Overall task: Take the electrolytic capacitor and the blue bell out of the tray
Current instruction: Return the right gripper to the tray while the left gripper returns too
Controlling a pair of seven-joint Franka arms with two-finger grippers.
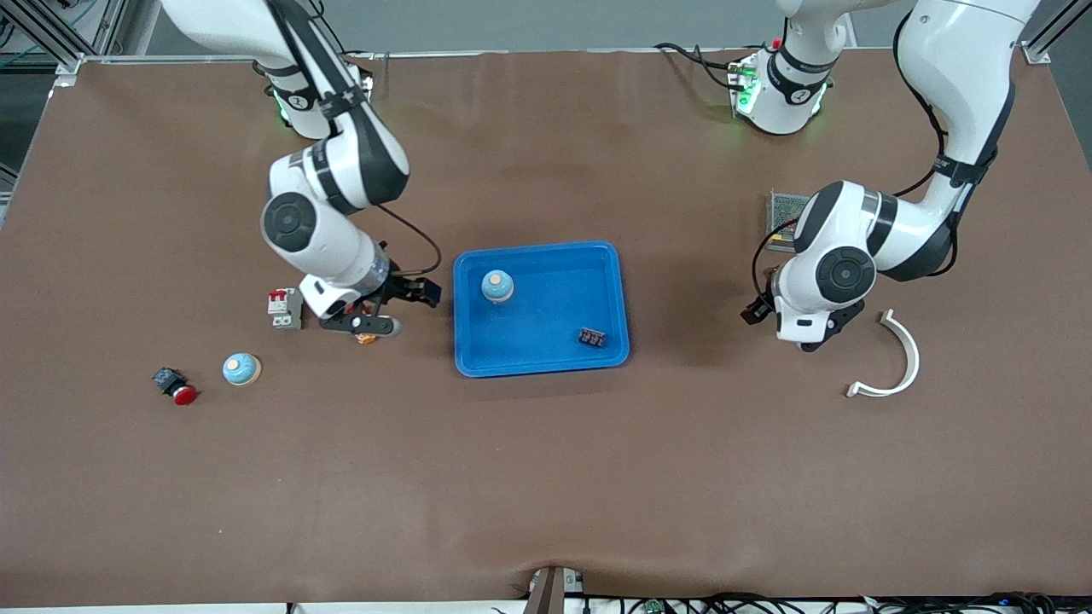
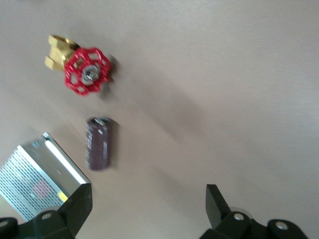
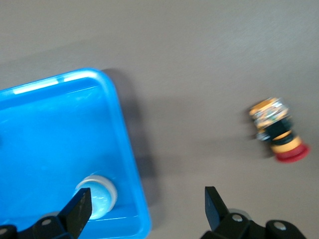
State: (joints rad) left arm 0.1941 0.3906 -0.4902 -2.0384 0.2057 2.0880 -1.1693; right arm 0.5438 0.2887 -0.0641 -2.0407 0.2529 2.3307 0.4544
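A dark purple capacitor [image 2: 98,143] lies on the table, apart from my open, empty left gripper [image 2: 148,209]. In the front view the left arm hides it, and that gripper [image 1: 806,339] hangs low at the left arm's end of the table. One blue bell [image 1: 497,286] stands in the blue tray [image 1: 537,249]. A second bell [image 1: 241,368] stands on the table at the right arm's end. My right gripper [image 1: 375,326] is open and empty over the table beside the tray. Its wrist view [image 3: 148,209] shows the tray [image 3: 50,129] and its bell [image 3: 97,194].
A red valve [image 2: 85,69] and a silver power supply [image 2: 40,177] lie near the capacitor. A white curved piece [image 1: 896,362] lies beside the left gripper. An orange push button [image 3: 276,130], a breaker [image 1: 286,308] and a red button [image 1: 175,386] lie near the right arm. A black part [image 1: 592,338] is in the tray.
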